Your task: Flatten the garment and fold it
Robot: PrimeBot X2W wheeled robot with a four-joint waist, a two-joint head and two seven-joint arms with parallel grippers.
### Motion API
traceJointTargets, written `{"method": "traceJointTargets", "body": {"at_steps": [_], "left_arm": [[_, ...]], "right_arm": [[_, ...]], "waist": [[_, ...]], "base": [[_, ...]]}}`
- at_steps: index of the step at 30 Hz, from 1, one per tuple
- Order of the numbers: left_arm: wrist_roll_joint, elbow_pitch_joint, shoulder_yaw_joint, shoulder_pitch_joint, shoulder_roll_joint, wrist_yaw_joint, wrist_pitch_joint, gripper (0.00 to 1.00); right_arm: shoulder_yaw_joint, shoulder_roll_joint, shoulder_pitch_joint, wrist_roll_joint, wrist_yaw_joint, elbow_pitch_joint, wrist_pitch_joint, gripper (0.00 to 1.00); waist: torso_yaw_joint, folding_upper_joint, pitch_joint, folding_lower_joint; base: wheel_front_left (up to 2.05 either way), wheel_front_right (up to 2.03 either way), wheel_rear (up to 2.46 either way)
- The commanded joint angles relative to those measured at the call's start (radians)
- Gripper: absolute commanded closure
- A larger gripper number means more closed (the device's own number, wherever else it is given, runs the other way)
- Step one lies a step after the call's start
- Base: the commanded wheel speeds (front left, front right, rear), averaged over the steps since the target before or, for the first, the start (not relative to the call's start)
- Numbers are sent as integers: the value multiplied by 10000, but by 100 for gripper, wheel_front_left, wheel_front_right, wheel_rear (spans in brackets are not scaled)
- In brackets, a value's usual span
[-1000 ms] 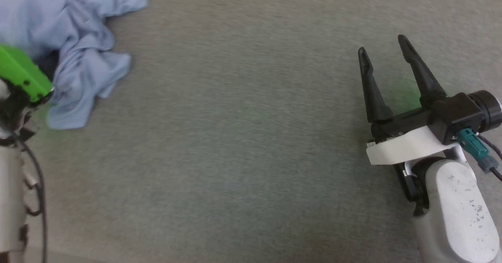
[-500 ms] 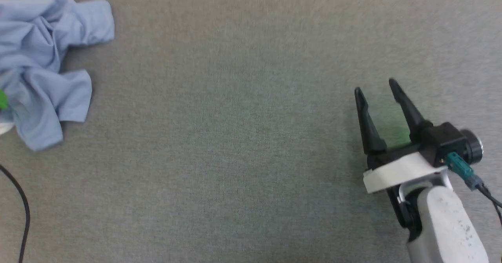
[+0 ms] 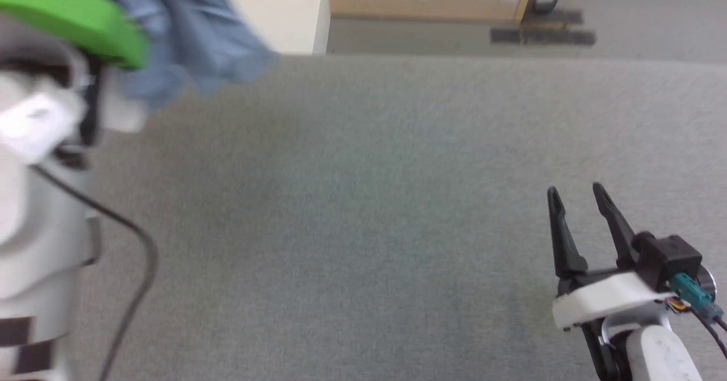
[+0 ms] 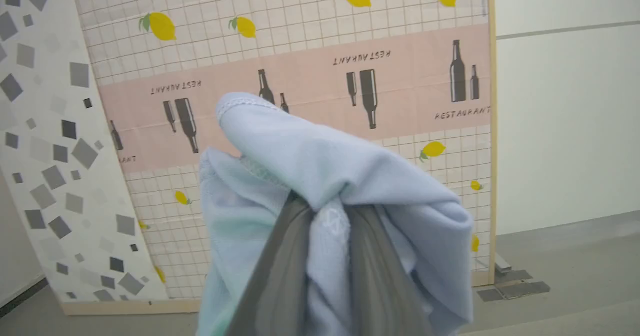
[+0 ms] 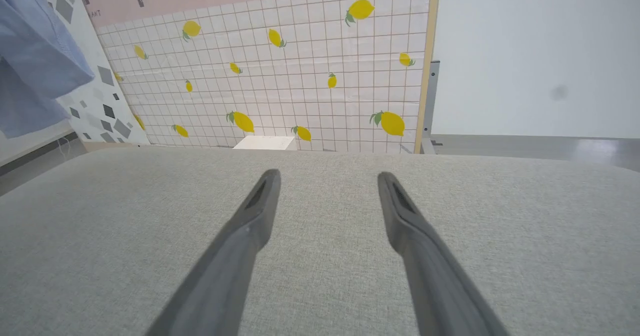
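Crumpled light blue garment [image 4: 340, 160] pointed its stitched hem toward eleven o'clock in left wrist view, pinched by left hand [image 4: 330, 213]; right hand [image 3: 575, 191] gaped empty.

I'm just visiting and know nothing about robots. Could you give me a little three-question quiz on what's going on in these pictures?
1. True or false: the right end effector is gripping the garment.
2. How is the garment right now? A) spread out flat; B) bunched between the fingers of the left end effector and held up in the air; C) neatly folded.
3. Fill in: the printed panel in the background shows dark bottles and yellow ____.
Key: 1 false, it is open and empty; 2 B; 3 lemons.
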Motion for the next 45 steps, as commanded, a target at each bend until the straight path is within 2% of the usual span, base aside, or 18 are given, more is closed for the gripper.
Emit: {"method": "traceJointTargets", "body": {"at_steps": [1, 6, 12, 19, 24, 25, 26, 27, 28, 30, 32, 38, 45], "left_arm": [[-76, -14, -239, -294, -351, -94, -70, 100], [-530, 483, -1083, -560, -1751, -372, -264, 100], [-967, 1702, -1654, -98, -2852, -407, -432, 100], [-1072, 4005, -2538, 1306, -3292, -128, 751, 100], [-1395, 5819, -3209, 2173, -3454, -307, 2583, 100], [-1493, 6095, -3324, 2298, -3485, -380, 3027, 97], [-1581, 6251, -3377, 2373, -3508, -434, 3311, 79], [-1698, 6365, -3394, 2437, -3536, -481, 3551, 15], [-1789, 6404, -3373, 2480, -3561, -482, 3652, 0], [-1947, 6305, -3292, 2554, -3614, -510, 3544, 0], [-1994, 6032, -3154, 2620, -3635, -481, 3000, 0], [-2034, 4364, -2331, 3213, -3454, -406, 27, 0], [-1482, 2310, -1457, 4784, -2723, 441, -2827, 0]], "right_arm": [[-74, 9, 168, 65, -17, -19, -3, 0], [-183, 10, 437, 58, -17, -200, 143, 0], [-137, 10, 524, 110, -17, -395, 257, 0], [-35, 10, 543, 193, -17, -483, 316, 0], [55, 10, 470, 201, -17, -511, 342, 0], [62, 10, 456, 181, -17, -515, 362, 0], [67, 10, 438, 169, -17, -521, 378, 0], [81, 10, 417, 145, -17, -530, 402, 0], [84, 10, 405, 131, -17, -539, 416, 0], [101, 10, 401, 99, -17, -544, 449, 0], [119, 10, 418, 84, -17, -538, 481, 0], [142, 10, 522, 20, -17, -660, 594, 0], [-53, 10, 484, -128, -17, -916, 805, 0]], "waist": [[-721, -1, -1130, 1], [-1316, -1, -1233, 1], [-1947, -1, -1098, 1], [-2364, -1, -721, 1], [-2480, -1, -510, 1], [-2469, -1, -490, 1], [-2453, -1, -471, 1], [-2417, -1, -455, 1], [-2376, -1, -454, 1], [-2250, -1, -490, 1], [-2105, -1, -564, 1], [-1682, -1, -874, 1], [-1077, -1, -960, 1]], "base": [[0, 0, 0], [0, 0, 0], [0, 0, 0], [0, 0, 0], [0, 0, 0], [0, 0, 0], [0, 0, 0], [0, 0, 0], [0, 0, 0], [0, 0, 0], [0, 0, 0], [0, 0, 0], [0, 0, 0]]}}
